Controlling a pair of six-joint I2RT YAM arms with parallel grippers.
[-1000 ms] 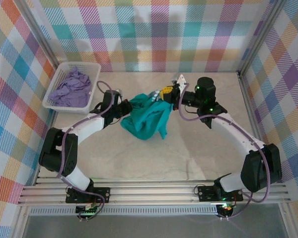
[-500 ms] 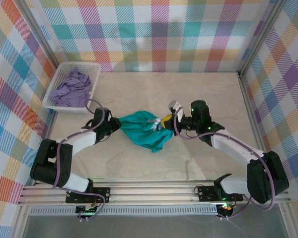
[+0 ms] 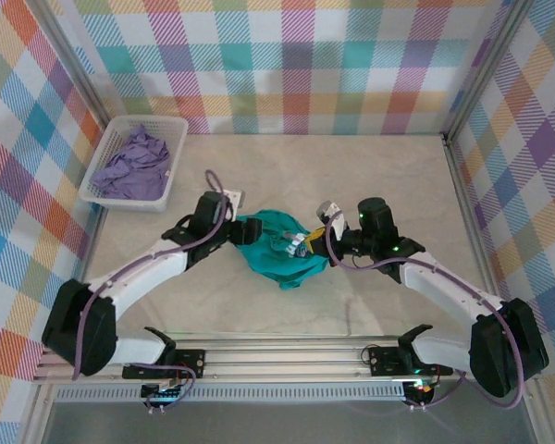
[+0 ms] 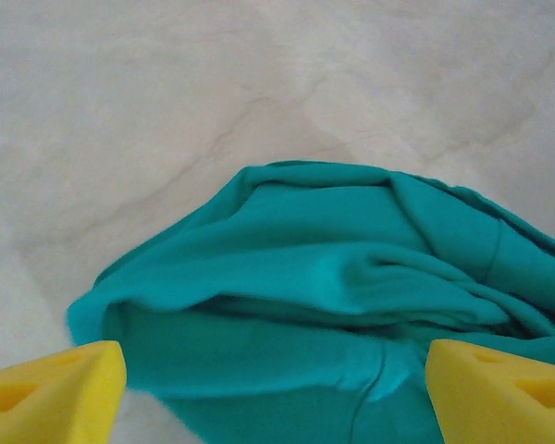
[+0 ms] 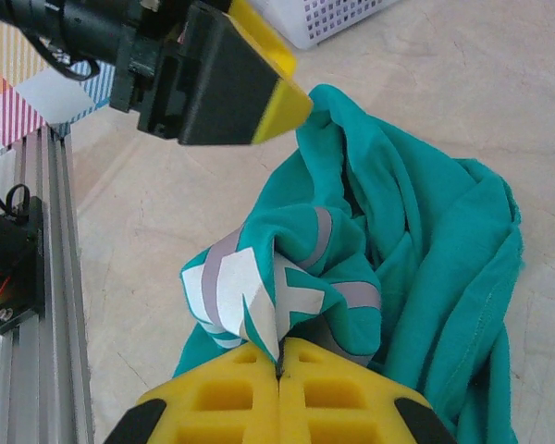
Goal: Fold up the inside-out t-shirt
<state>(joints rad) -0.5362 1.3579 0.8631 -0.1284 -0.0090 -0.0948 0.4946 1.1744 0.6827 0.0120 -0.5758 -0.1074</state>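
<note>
While the right gripper [image 5: 279, 363] pinches a fold of the inside-out t-shirt [image 3: 279, 254] tight, the left gripper [image 4: 276, 388] gapes wide at the shirt's left edge. The bunched shirt lies mid-table [image 3: 370, 176], bare marble all round, the basket [image 3: 102, 153] well apart.

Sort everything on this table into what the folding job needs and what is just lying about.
Job: soft teal-green cotton t-shirt; right gripper, shut on its fabric; left gripper, open at its edge.
Lying about: white plastic mesh basket; crumpled lavender garment inside it.
</note>
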